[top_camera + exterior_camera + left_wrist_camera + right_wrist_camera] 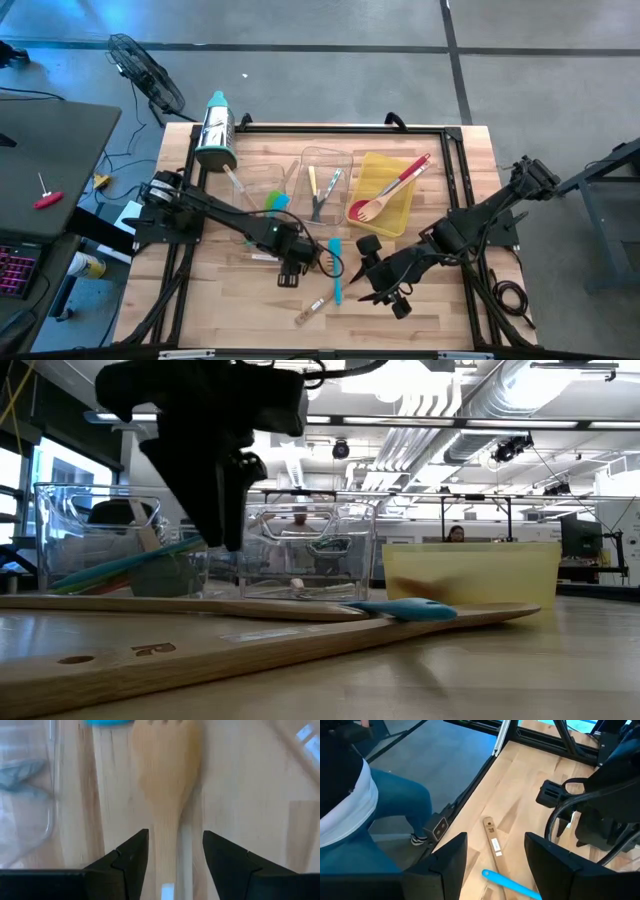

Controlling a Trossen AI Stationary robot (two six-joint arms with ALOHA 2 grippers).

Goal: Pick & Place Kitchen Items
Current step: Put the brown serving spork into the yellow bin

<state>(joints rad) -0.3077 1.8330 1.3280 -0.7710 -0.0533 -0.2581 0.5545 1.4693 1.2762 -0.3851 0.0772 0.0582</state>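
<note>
The surface (230, 300) is pale butcher-block wood in a black frame on a grey concrete floor (330, 70), with a fan (145, 70) nearby and an open office with ceiling ducts beyond. Left gripper (175, 852) hangs spread over a wooden fork (167, 795) lying flat, right gripper (495, 855) spread above a teal spatula (510, 882) and wooden spoon (492, 840). Its white label isn't readable.

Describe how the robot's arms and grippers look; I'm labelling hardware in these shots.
Both arms are dark, near-black jointed links, with black cables looping beside the wrists. The left gripper and right gripper each end in two matte black fingers with angular, wedge-shaped tips. No markings show on them.
</note>
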